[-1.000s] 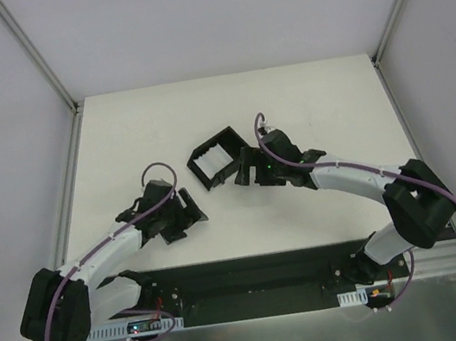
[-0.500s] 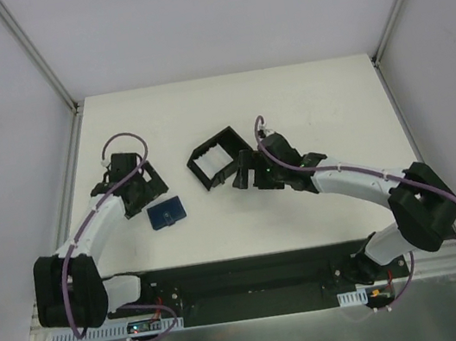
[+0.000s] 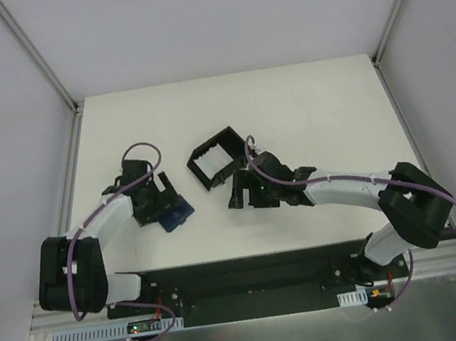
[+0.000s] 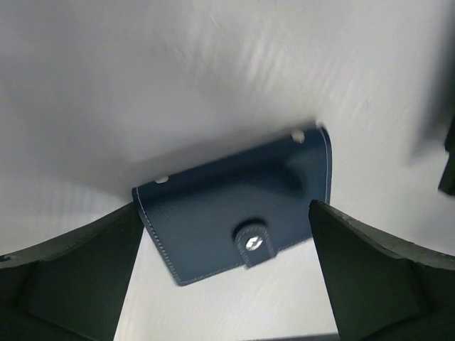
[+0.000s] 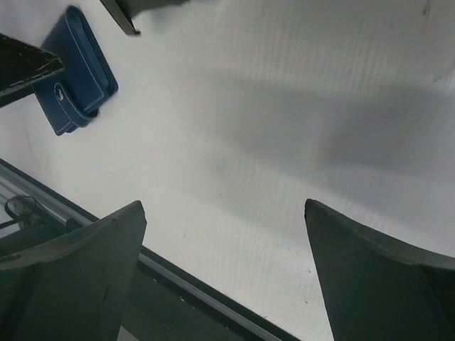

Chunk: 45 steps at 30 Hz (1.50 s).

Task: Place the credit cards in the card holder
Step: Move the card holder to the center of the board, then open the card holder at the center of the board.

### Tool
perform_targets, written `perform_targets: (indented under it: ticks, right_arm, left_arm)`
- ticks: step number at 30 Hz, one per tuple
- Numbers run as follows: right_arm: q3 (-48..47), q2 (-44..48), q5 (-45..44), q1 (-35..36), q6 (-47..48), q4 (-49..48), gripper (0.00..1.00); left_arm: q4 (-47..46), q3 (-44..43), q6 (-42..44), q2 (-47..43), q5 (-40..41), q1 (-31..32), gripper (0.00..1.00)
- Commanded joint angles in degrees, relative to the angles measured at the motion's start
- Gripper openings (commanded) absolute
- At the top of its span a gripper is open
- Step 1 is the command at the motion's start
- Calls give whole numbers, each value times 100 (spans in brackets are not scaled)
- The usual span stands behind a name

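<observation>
The card holder (image 3: pixel 177 214) lies closed on the white table, a navy wallet with a snap tab (image 4: pixel 252 243) facing up. My left gripper (image 3: pixel 160 202) hovers open just above its far-left side. In the left wrist view the card holder (image 4: pixel 213 199) sits between and beyond the spread fingers of the left gripper (image 4: pixel 224 207), with no contact showing. My right gripper (image 3: pixel 244 192) is open over bare table to the right of the card holder (image 5: pixel 77 71); nothing lies between the fingers of the right gripper (image 5: pixel 224 206). The credit cards are not visible.
A black open-sided box frame (image 3: pixel 216 159) stands behind the right gripper near the table's middle. The black base rail (image 3: pixel 254 275) runs along the near edge and shows as the base rail (image 5: pixel 178 284) under the right fingers. White walls enclose the table.
The left gripper opened, left the card holder on the table, swung far-left, then came back over it. The right gripper moved nearer and leftward, away from the box frame.
</observation>
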State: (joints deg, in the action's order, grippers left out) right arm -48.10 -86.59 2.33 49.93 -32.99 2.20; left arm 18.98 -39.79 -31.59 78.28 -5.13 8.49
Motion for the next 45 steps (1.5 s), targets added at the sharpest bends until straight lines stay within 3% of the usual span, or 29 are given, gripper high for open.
perform_targets:
  ticks: [1, 8, 11, 15, 19, 27, 33, 36, 42, 45]
  right_arm:
    - [371, 379, -74, 227, -488, -175, 96]
    - [881, 441, -198, 368, -770, -624, 96]
    - [916, 493, -417, 368, -691, -641, 96]
    - [724, 397, -294, 359, -341, -756, 99]
    - [311, 143, 13, 350, -251, -755, 90]
    - [28, -332, 338, 359, -357, -975, 85]
    - [-165, -727, 593, 351, -479, -1273, 79]
    - [-270, -991, 646, 359, -647, -1529, 75]
    - [-516, -1545, 655, 351, -796, -1854, 71]
    - [-639, -1826, 699, 351, -875, -1968, 67]
  left_arm:
    - [71, 629, -671, -646, -235, 687, 99]
    - [-246, 1026, -1156, -876, -235, 1795, 98]
    - [-202, 1035, -1112, -1103, -121, 1823, 94]
    - [69, 904, -1024, -1613, 633, 1814, 95]
    - [255, 745, -893, -1738, 1171, 1587, 97]
    - [-413, 323, 117, -789, 136, 927, 86]
    - [-562, 287, 435, -129, -770, 794, 70]
    - [-641, 419, 417, -67, -955, 794, 55]
    - [-896, 630, 461, -208, -1446, 794, 51]
    - [-1019, 683, 531, -261, -1640, 794, 41]
